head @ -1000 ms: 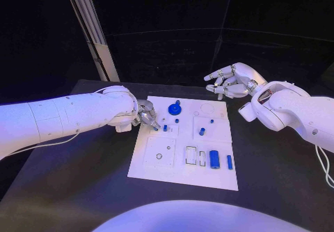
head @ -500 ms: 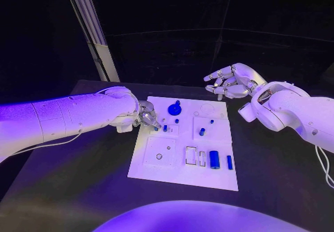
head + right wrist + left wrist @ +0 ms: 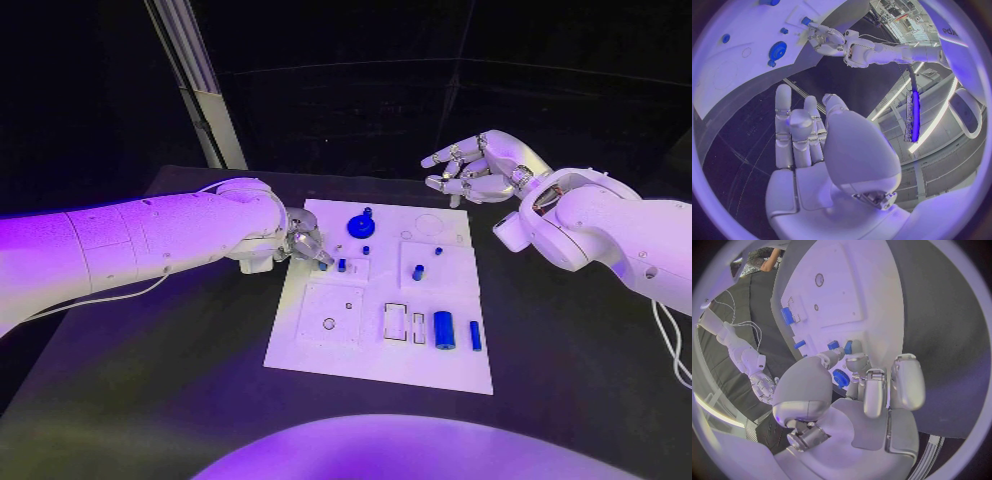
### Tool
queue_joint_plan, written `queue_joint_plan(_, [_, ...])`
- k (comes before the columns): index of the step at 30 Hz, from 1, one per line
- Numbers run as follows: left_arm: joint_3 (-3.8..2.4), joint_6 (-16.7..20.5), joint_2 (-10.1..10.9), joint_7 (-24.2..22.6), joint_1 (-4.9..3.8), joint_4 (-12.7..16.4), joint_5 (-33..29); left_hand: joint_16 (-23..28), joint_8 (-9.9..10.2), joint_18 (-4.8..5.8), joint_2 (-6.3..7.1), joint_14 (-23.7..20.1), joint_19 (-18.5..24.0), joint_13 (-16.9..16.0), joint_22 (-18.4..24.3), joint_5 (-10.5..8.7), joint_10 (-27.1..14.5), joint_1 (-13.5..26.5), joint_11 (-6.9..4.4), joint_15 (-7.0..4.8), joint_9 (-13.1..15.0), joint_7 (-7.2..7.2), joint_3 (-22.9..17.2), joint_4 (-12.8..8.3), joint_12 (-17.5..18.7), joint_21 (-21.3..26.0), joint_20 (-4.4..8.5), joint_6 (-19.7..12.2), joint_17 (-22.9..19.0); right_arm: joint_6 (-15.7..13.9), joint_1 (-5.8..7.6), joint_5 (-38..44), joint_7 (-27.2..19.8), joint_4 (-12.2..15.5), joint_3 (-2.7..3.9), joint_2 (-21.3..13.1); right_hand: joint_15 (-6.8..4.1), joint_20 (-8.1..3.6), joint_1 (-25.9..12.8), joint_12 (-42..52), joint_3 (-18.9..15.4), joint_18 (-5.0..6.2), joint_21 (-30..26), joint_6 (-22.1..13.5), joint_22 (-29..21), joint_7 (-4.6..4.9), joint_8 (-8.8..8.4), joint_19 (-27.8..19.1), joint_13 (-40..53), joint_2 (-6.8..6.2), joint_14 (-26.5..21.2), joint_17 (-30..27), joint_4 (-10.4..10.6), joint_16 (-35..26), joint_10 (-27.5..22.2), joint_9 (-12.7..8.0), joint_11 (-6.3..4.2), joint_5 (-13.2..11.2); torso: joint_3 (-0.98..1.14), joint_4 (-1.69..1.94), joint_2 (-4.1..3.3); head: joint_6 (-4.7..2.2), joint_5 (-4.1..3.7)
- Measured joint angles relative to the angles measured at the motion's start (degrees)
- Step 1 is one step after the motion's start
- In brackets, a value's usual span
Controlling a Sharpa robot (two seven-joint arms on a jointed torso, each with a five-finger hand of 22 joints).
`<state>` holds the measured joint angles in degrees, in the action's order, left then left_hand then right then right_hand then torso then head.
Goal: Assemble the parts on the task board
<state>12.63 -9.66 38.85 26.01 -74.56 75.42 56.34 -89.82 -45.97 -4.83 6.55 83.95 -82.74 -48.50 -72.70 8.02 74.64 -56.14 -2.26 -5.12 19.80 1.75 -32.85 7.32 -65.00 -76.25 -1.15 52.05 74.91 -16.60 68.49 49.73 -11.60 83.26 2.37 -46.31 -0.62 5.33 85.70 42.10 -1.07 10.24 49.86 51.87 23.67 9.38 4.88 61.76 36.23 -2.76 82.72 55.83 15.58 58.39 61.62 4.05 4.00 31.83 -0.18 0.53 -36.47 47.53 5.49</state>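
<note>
Left hand (image 3: 300,243) fingers look pinched on a small blue peg (image 3: 342,264) at the task board (image 3: 378,360)'s left edge; next it probably needs releasing. Right hand (image 3: 476,168) hovers empty, fingers loosely spread.

The task board (image 3: 335,350) is plain white, set on a black table (image 3: 173,360). The parts are blue: a round gear (image 3: 359,227) just beside the silver left hand (image 3: 302,243), a cylinder (image 3: 444,329) and a thin bar (image 3: 475,335) farther from it. The right hand (image 3: 476,170) is silver on a white arm.
</note>
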Motion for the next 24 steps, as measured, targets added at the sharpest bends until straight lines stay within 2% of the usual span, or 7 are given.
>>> queue_joint_plan(6, [0.06, 0.1, 0.3, 0.1, 0.09, 0.1, 0.0, 0.0, 0.2, 0.00, 1.68, 0.0, 0.0, -0.6, -0.5, 0.00, 0.4, 3.3, -0.01, 0.00, -0.1, -0.02, 5.4, 3.1, -0.6, -0.4, 0.00, 0.8, 0.0, 0.0, 0.00, 0.0, 0.0, 0.0, 0.00, 0.0, 0.00, 0.00, 0.0, 0.0, 0.0, 0.00, 0.0, 0.0, 0.0, 0.00, 0.00, 0.0, 0.0, 0.00, 0.0, 0.0, 0.0, 0.0, 0.0, 0.0, 0.00, 0.0, -0.01, 0.01, 0.01, -0.04, -0.05])
queue_joint_plan(12, [0.07, 1.2, 1.2, 0.0, 0.11, 0.5, 0.0, 0.0, 0.2, 0.00, 2.03, 0.0, -0.5, -2.0, -1.4, 0.00, 1.1, 4.2, -0.30, 0.00, -0.2, -0.50, 12.8, 6.1, -1.5, -0.8, 0.45, 1.5, 0.0, 0.0, 0.00, 0.0, 0.0, -0.1, 0.00, 0.0, 0.00, 0.00, 0.0, 0.0, 0.0, 0.00, 0.0, 0.0, 0.0, 0.00, 0.00, 0.0, 0.0, 0.00, 0.0, 0.0, 0.0, 0.0, 0.0, 0.0, 0.00, 0.0, -0.02, 0.01, 0.01, -0.04, -0.11])
queue_joint_plan(16, [0.06, 2.7, 1.8, -0.3, 0.12, 0.9, -0.1, 0.0, 0.4, 0.00, 1.63, 0.2, -0.6, -2.4, -1.6, 0.00, 1.2, 4.2, -0.41, -0.20, -0.2, -0.43, 17.1, 8.1, -1.5, -1.1, 0.63, 1.6, 0.0, 0.0, 0.00, 0.0, 0.1, -0.1, 0.00, 0.0, 0.00, 0.00, 0.0, 0.2, 0.0, 0.00, 0.0, 0.0, 0.0, 0.00, 0.00, 0.0, 0.0, 0.00, 0.0, 0.0, 0.0, 0.0, 0.0, 0.0, 0.00, 0.0, -0.02, 0.01, 0.01, -0.04, -0.15])
queue_joint_plan(20, [0.00, 4.4, 2.6, -0.7, 0.11, 1.6, -0.5, 0.0, 0.4, 0.00, 1.12, 0.0, -0.6, -2.1, -1.6, 0.00, 1.2, 3.7, -0.41, -0.41, -0.2, -0.43, 18.9, 8.9, -1.5, -1.1, 0.63, 1.6, 0.0, 0.0, 0.00, 0.0, 0.1, -0.1, 0.00, 0.0, 0.00, 0.00, 0.0, 0.2, 0.0, 0.00, 0.0, 0.0, 0.0, 0.00, 0.00, 0.0, 0.0, 0.00, 0.0, 0.0, 0.0, 0.0, 0.0, 0.0, 0.00, 0.0, -0.02, 0.03, 0.01, 0.01, -0.25])
queue_joint_plan(24, [-0.03, 6.1, 3.3, -2.2, 0.07, 2.2, -1.3, 0.0, 1.1, 0.01, 0.24, 0.0, 0.0, 0.5, 0.7, 0.00, -0.3, 2.8, -0.01, -0.41, -0.4, -0.06, 21.4, 9.2, 0.2, 0.9, 0.42, 0.7, 0.0, 0.0, 0.00, 0.0, 0.1, -0.2, 0.00, 0.0, 0.00, 0.00, 0.0, 0.2, 0.0, 0.00, 0.0, 0.0, 0.0, 0.00, 0.00, 0.0, 0.0, -0.01, 0.0, 0.0, 0.0, 0.0, 0.0, 0.0, 0.00, 0.0, -0.02, 0.06, 0.01, 0.01, -0.29])
